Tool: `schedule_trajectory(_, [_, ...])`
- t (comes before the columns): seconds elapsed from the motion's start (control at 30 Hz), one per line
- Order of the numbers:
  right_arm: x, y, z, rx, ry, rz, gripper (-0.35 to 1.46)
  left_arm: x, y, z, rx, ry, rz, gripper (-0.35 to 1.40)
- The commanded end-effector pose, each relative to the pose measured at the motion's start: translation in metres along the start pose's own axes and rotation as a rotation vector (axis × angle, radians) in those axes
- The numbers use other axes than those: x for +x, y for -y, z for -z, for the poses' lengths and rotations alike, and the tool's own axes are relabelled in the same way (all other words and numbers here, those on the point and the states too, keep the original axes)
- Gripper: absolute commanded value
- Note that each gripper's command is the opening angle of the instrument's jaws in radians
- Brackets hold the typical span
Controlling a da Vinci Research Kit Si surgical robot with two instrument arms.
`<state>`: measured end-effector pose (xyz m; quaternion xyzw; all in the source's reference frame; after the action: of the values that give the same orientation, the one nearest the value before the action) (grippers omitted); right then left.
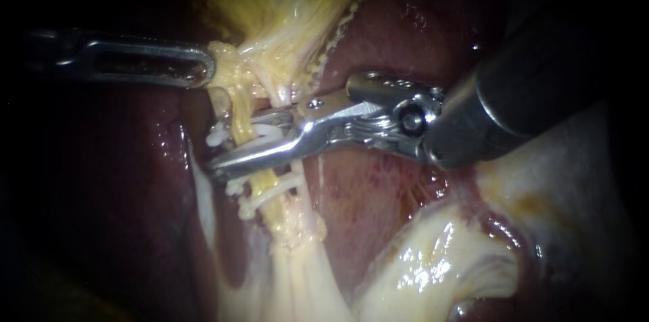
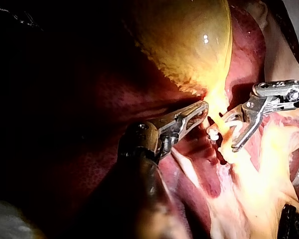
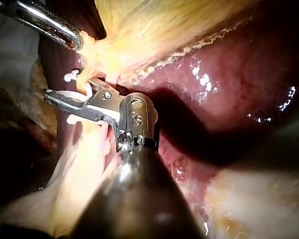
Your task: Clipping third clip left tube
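endoscope v. close; both wrist cams near, all share tube (image 1: 233,102).

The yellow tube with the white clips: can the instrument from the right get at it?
Probably yes. The right instrument has its jaws astride the tube, holding a white clip around it, beside the fitted clips. The left instrument grips tissue higher up, out of the way.

The right instrument's (image 1: 222,147) shaft is cut off by the edge at 2 o'clock. The left instrument (image 1: 205,69) fades into darkness toward 9 o'clock. The tube (image 1: 236,95) covers the middle of the clip (image 1: 263,130) held between the right instrument's jaws, and the lower jaw hides the stretch of tube it crosses.
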<state>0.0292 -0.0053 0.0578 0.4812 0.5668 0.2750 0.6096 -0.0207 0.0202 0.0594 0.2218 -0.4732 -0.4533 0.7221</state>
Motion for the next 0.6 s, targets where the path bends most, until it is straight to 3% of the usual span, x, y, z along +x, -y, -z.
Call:
schedule_trajectory(0.03, [0.0002, 0.0001, 0.0001, 0.004, -0.006, -0.001, 0.45, 0.0000, 0.0000, 0.0000, 0.000, 0.000, 0.000, -0.35])
schedule_trajectory(0.27, [0.0019, -0.0004, -0.0002, 0.017, -0.039, -0.012, 0.44, 0.0000, -0.0001, 0.0000, 0.001, 0.000, 0.000, -0.35])
schedule_trajectory(0.6, [0.0031, -0.0008, -0.0004, 0.013, -0.046, -0.034, 0.39, 0.0001, -0.0002, 0.0000, 0.001, 0.000, -0.001, -0.35])
